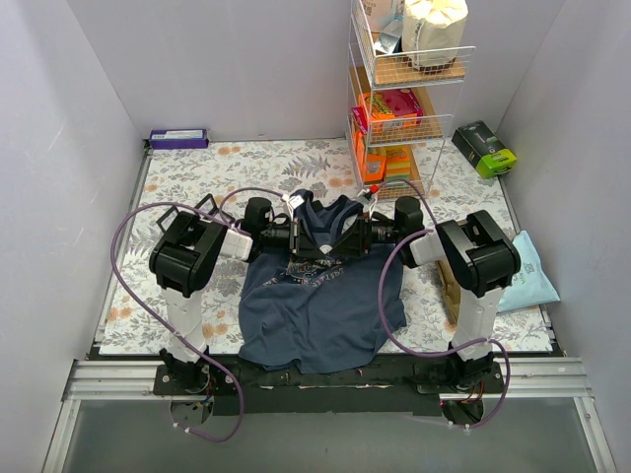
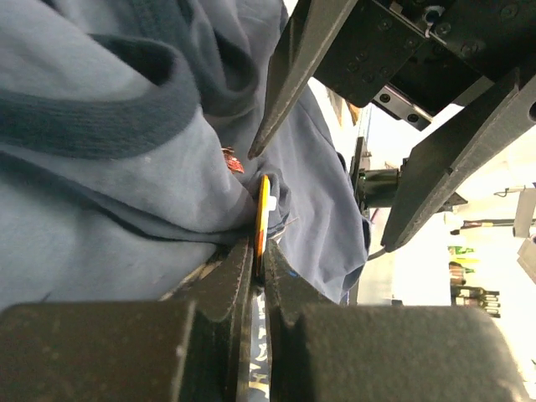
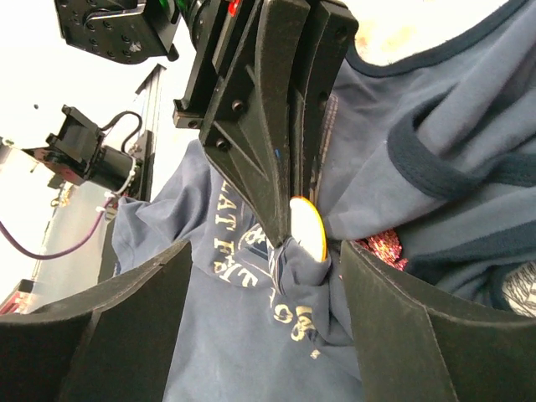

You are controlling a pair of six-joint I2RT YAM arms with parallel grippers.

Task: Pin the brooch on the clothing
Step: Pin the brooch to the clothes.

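Both arms rise from the near edge just below the hem of the navy tank top [image 1: 315, 315], elbows bent high and forearms turned inward, so that the wrists face each other over its chest. The tank top lies flat on the floral cloth [image 1: 227, 168]. It is soft ribbed knit with darker trim and a pale cracked print, and the chest is bunched up into folds.

At that bunch the left gripper [image 2: 261, 247] is clamped tight on the brooch [image 3: 306, 228], a thin round disc with a pale yellow face and an orange rim. The disc stands edge-up, with fabric gathered against it. The right gripper [image 3: 266, 247] holds nothing. Its matte black wedge fingers [image 3: 126, 318] are spread wide on either side of the brooch.

Beyond the tank top's neckline stands a white wire rack [image 1: 404, 89] with packets on it. A purple box [image 1: 178, 138] lies far to the left of it.
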